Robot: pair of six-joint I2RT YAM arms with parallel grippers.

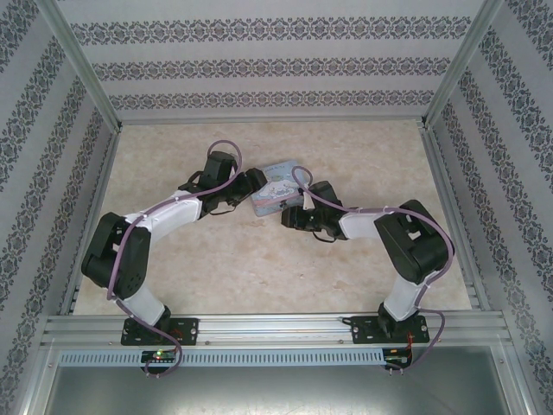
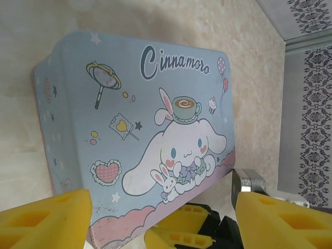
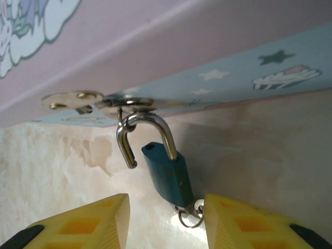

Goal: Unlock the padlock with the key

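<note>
Cartoon tin (image 2: 155,129) sits mid-desk (image 1: 259,268). Left claw (image 2: 163,210) is spread wide above the tin's near end, not pinching it. Right claw (image 3: 166,203) is apart, gripping nothing. The padlock (image 3: 168,176) hangs off the tin's hasp just above it, shackle popped open, with the key (image 3: 188,218) poking out underneath.

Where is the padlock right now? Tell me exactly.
In the right wrist view, the padlock hangs hooked on the hasp of the tin, centre frame, just above the gap between the yellow fingers of the right gripper.
</note>
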